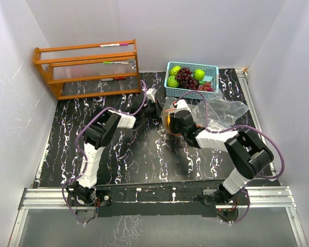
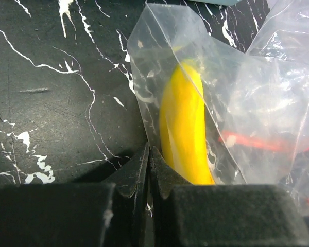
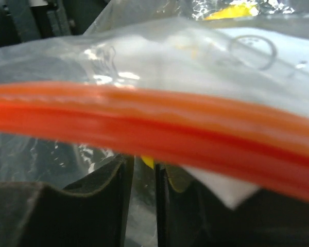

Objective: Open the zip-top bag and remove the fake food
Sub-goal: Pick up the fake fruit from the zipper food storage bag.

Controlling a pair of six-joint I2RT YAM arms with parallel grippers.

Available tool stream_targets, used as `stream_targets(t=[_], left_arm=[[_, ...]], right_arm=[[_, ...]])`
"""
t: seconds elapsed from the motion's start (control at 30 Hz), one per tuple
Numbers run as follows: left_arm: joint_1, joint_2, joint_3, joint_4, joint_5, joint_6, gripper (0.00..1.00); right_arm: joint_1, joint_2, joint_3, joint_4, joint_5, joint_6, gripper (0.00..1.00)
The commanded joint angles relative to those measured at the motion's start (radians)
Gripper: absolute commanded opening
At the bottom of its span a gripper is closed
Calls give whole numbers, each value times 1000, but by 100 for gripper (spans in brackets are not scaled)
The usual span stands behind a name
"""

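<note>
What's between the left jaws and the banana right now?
Only clear film of the bag, pinched at its edge by the left gripper, jaws shut; the banana lies inside, just beyond. Left wrist view shows it.

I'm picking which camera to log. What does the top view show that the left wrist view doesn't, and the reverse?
Only top: the basket of fruit and the wooden rack. Only left wrist: a close view of the banana inside the bag, with the left gripper shut on the bag's edge. Both: the clear bag and the black marbled table.
</note>
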Motion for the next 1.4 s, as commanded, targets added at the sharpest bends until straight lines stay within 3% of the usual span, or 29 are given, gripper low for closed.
stream_targets(t=[0.0, 0.17, 0.43, 0.53, 0.67, 0.97, 1.13, 1.37], left_arm=[[-3, -41, -2, 29, 19, -1, 1], [-2, -35, -1, 35, 31, -5, 1], [-2, -36, 1, 31, 37, -5, 1], [-2, -37, 0, 31, 37, -4, 1], [-2, -34, -2, 35, 38, -8, 1], [7, -25, -5, 64, 49, -55, 2], [9, -23, -2, 70, 54, -70, 2], [18, -73, -52, 145, 99, -138, 8]], right_arm=[[-7, 30, 62, 101, 72, -69, 27], [-8, 73, 65, 128, 87, -114, 45], [-15, 171, 82, 131, 68, -105, 50], [-17, 173, 83, 132, 68, -103, 44], [-17, 139, 79, 125, 69, -102, 27], [-16, -146, 17, 98, 58, -94, 9], [-17, -293, 1, 35, 30, -76, 8], [-19, -257, 42, -75, 65, -110, 8]])
